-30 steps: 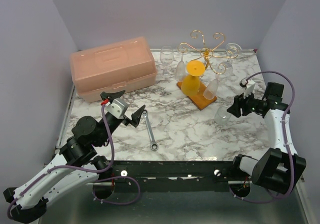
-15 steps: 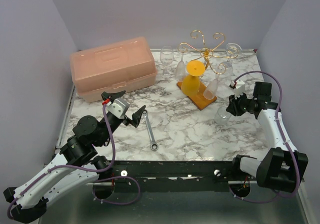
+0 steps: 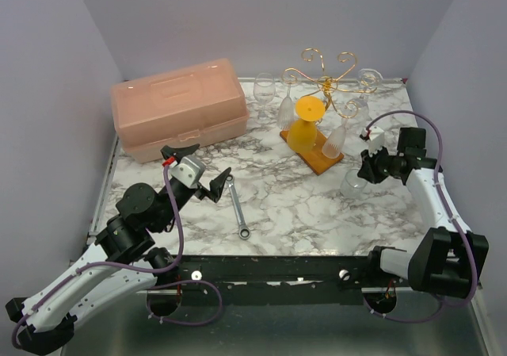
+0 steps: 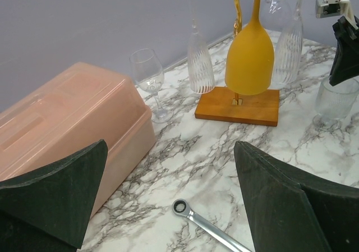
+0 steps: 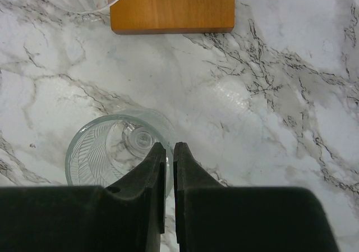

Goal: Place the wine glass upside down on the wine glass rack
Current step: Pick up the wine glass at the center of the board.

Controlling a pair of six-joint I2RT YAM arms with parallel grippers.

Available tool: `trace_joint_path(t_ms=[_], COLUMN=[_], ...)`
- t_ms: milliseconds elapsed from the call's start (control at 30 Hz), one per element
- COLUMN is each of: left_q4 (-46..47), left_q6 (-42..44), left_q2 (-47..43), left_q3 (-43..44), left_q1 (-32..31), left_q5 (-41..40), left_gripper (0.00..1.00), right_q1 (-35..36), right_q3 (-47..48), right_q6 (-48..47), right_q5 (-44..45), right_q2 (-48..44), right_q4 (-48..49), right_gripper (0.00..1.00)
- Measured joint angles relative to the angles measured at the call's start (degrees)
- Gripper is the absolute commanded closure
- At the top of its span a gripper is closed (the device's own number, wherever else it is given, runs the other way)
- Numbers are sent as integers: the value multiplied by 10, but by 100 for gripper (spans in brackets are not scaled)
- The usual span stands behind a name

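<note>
Right fingers (image 5: 158,165) are pinching the glass (image 5: 92,151) wall, one inside, one outside: a rim grip probably suiting later inversion. The rack (image 5: 174,8) is standing ahead of the tips. Left fingers (image 4: 56,190) are gaping, empty.

Soft, even overhead light, bright all round; shadows under the pink toolbox (image 3: 178,109) and the wrench (image 3: 237,206) are faint. The marble tabletop (image 3: 301,205) has a mild sheen, and the clear wine glass (image 5: 95,151) has small glints on its rim. Wrist views are sharp mid-field, with the left gripper (image 4: 169,145) black and soft-edged up close.
</note>
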Motion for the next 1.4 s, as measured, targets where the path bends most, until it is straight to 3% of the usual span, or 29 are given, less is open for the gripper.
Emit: trace_joint_path(t_ms=[267, 933, 1167, 1400], left_q4=[0, -13, -25, 7], left_q6=[-3, -49, -216, -433], left_q2=[5, 36, 35, -22], left_q3=[0, 0, -10, -156], left_q1=[1, 16, 19, 19], left_q5=[4, 36, 57, 89], left_gripper=[2, 1, 1, 1], right_q1=[0, 21, 44, 56], right_q3=[27, 46, 47, 58], right_q6=[-20, -45, -57, -126], right_q5=[-13, -176, -234, -313], right_q2=[24, 26, 41, 68], right_q4=[-42, -135, -148, -209], right_gripper=[99, 99, 100, 99])
